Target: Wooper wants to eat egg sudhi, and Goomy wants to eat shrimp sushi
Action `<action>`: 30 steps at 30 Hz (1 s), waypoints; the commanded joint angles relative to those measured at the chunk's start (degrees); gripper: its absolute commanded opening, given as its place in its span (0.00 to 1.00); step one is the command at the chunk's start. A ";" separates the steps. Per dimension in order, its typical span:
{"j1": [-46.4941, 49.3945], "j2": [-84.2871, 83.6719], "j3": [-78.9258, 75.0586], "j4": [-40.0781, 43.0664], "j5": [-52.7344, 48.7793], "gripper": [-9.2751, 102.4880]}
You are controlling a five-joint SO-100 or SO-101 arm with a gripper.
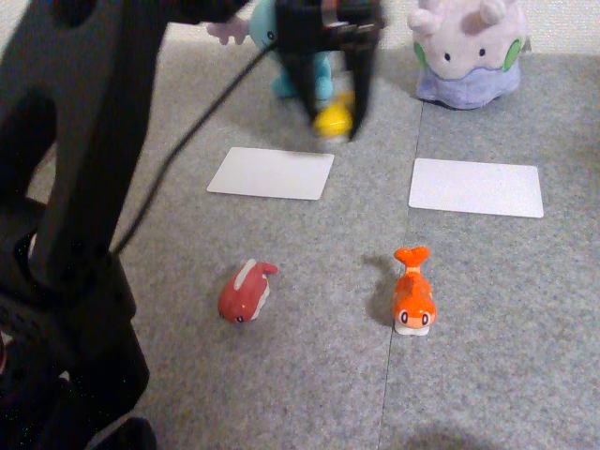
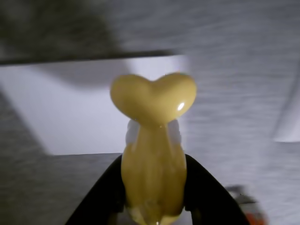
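Observation:
My gripper (image 1: 334,120) hangs in the air above the far edge of the left white card (image 1: 271,173), shut on the yellow egg sudhi (image 1: 332,119). In the wrist view the egg sudhi (image 2: 153,154) sits tail-up between the black fingers (image 2: 101,197), over the white card (image 2: 75,112). Wooper (image 1: 281,56), light blue, stands behind the gripper and is largely hidden by it. Goomy (image 1: 467,52), pale lilac, sits at the back right behind the right white card (image 1: 476,187). The orange shrimp sushi (image 1: 412,292) lies on the grey mat in front.
A dark red fish toy (image 1: 246,292) lies on the mat left of the shrimp sushi. The black arm and its base (image 1: 66,234) take up the left side, with a cable running up to the gripper. A seam in the mat (image 1: 398,281) runs front to back.

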State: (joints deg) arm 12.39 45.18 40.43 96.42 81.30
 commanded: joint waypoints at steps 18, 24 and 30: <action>-4.75 -0.35 3.87 -3.25 4.75 0.13; -4.66 -4.92 3.60 -4.57 4.48 0.13; -5.10 -5.89 3.52 -5.71 4.48 0.28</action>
State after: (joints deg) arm 6.86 39.73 44.38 92.55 86.31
